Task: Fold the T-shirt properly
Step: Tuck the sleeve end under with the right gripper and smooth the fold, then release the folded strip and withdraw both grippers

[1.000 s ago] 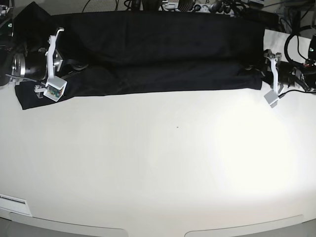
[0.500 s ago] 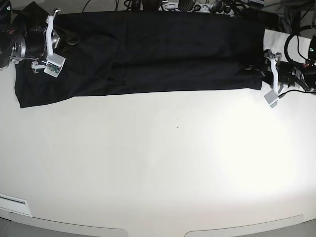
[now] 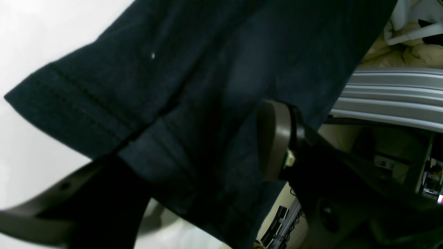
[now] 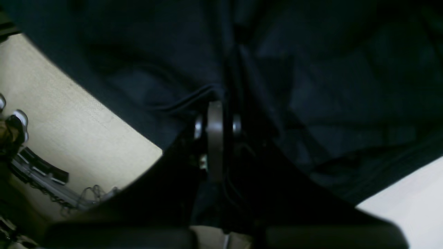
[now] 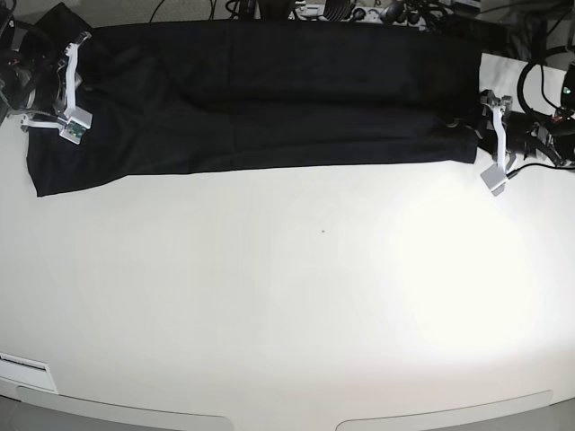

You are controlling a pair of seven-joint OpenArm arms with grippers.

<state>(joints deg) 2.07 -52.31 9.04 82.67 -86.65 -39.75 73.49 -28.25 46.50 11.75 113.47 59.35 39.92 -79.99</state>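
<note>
White bench (image 5: pixel 296 296) fills most of the base view, with cables and rig clutter along its far edge. At that view's left end the right pincer (image 4: pixel 215 114) is closed down to a narrow slit. Its wrist view shows dark cloth bunched right at the tips, so it looks pinched on the T-shirt (image 5: pixel 269 94), though the fold there is too dark to be sure how much is caught. At the other end the left pincer (image 3: pixel 193 162) stands about half open. One finger (image 3: pixel 277 138) rests against the cloth near the hem and the other sits low by the bench, with the shirt's corner lying between them but not clamped.

Outward from both, the T-shirt lies as a long black band along the far side of the bench, stretched between the two arms. Its near edge runs fairly straight, dipping to a loose corner at the base view's left end. A crease runs lengthwise through the middle, which suggests one long fold is already laid over.

By that reading the task is partway. The shirt is narrowed lengthwise, but it has not yet been folded across into a compact stack, and the ragged left end looks in need of squaring.
</note>
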